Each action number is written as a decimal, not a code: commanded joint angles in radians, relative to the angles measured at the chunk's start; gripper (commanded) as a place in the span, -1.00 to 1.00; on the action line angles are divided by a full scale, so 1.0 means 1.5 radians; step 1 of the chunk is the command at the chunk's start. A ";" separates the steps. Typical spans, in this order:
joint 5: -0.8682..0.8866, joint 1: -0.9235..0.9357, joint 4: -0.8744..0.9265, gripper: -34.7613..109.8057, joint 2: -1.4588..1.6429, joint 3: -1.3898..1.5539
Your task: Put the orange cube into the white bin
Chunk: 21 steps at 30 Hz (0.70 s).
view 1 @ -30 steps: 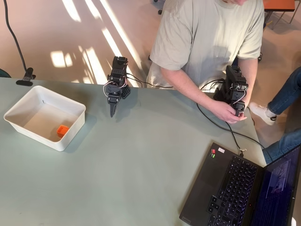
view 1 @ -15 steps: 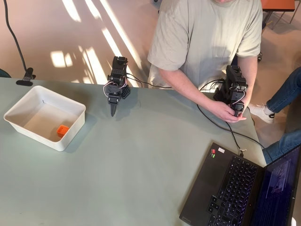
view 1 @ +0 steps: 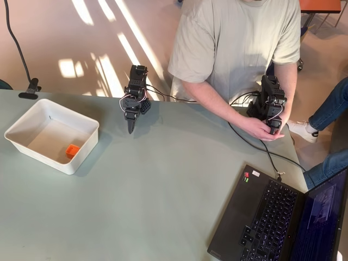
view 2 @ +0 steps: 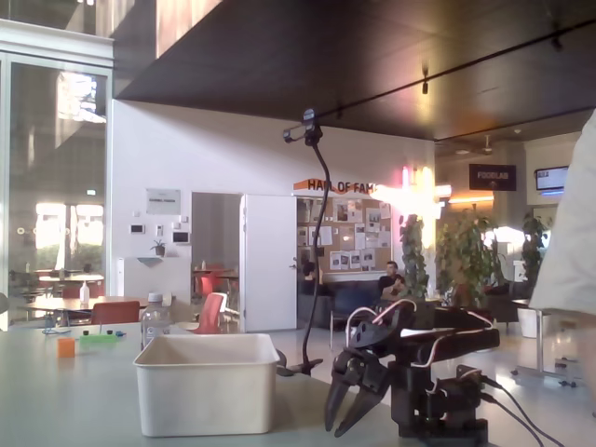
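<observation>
Inside white bin (view 1: 32, 117), orange cube (view 1: 72, 150) by wall; gripper (view 1: 130, 128) apart

Bright daylight, sharp overhead; fixed view backlit.

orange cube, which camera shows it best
The overhead view: the cube lies in plain sight on the bin floor, near its right wall. In the fixed view the bin's wall hides its inside.

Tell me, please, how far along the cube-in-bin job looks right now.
It looks done: in the overhead view the orange cube lies on the floor of the white bin. Nothing is in hand; the gripper sits empty, jaws together, apart from the bin by the table's far edge. Nothing obvious remains.
</observation>
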 commanded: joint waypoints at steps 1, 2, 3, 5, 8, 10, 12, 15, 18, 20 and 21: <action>-0.004 0.002 0.002 -0.47 -0.003 -0.002; 0.000 0.002 0.002 -0.47 -0.003 -0.002; 0.001 0.001 0.002 -0.47 -0.003 -0.002; 0.001 -0.008 0.002 -0.46 -0.003 -0.002; -0.002 -0.001 0.002 -0.46 -0.003 -0.002; -0.002 -0.002 0.002 -0.46 -0.003 -0.002; -0.002 -0.003 0.002 -0.46 -0.003 -0.002; -0.003 -0.003 0.002 -0.46 -0.003 -0.002; -0.003 -0.003 0.002 -0.46 -0.003 -0.002; -0.003 -0.003 0.002 -0.46 -0.003 -0.002; -0.003 -0.003 0.002 -0.46 -0.003 -0.002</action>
